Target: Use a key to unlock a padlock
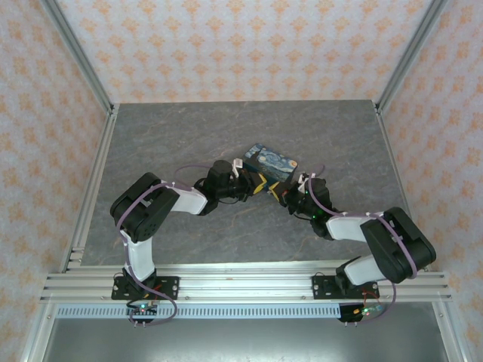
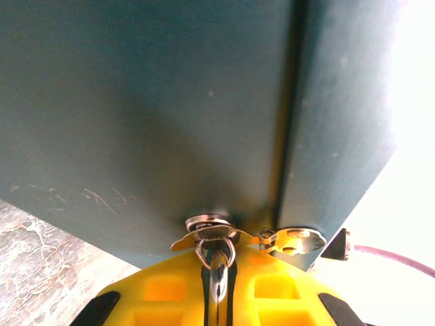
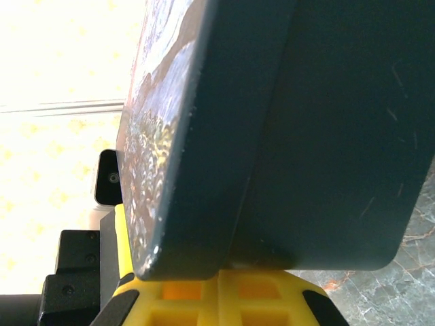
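Teal-sided and topped with a swirling blue-and-yellow sky, the padlock (image 1: 273, 162) sits just above the middle of the grey stone-look table (image 1: 173, 136), with two arms meeting at its lower edge. From the lower left, the left gripper (image 1: 254, 185) has its yellow jaws pinched nearly together on the key (image 2: 216, 270). The key's pale metal shaft runs up from the bottom centre of the left wrist view into a small round keyhole (image 2: 209, 223) on the lock's dark side. From the lower right, the right gripper (image 1: 290, 194) is fully closed, its tips butted against the block at the bottom of the right wrist view; whether it pinches anything there cannot be told. The step in hand looks like the turn. It is best done by rolling the left wrist about the key's own line, with no side pull that could bend or slip the slim shaft, while the right arm braces the body so it does not spin along.
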Motion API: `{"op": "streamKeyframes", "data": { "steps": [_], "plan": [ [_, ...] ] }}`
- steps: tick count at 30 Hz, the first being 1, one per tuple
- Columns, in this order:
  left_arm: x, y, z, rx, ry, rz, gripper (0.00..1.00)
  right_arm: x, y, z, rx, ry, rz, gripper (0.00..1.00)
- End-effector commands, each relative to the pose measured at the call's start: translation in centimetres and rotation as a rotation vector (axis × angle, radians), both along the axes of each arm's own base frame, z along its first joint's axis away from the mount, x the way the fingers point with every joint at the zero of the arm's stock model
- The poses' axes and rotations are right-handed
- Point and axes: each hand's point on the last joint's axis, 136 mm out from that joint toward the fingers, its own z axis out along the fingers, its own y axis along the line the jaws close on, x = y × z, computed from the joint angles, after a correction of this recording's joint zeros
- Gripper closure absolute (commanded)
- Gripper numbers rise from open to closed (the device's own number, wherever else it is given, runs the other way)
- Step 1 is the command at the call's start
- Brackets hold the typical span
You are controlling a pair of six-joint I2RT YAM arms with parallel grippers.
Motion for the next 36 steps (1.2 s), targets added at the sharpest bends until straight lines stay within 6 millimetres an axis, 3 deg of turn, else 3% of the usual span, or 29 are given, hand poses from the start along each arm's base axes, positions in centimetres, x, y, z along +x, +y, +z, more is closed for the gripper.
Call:
{"op": "streamKeyframes", "data": {
  "steps": [1, 24, 36],
  "plan": [
    [0.0, -1.1, 3.5, -0.063, -0.075, -0.037, 1.00, 1.6, -0.2, 1.3, 0.015, -0.046, -0.045, 1.00],
    [0.1, -1.1, 3.6, -0.058, -0.075, -0.030, 1.00, 0.5, -1.1, 0.4, -0.002, -0.035, -0.064, 1.00],
    [0.1, -1.2, 3.7, -0.061, -0.078, -0.033, 1.00, 0.9, -0.9, 0.5, 0.003, -0.035, -0.066, 1.00]
  ]
}}
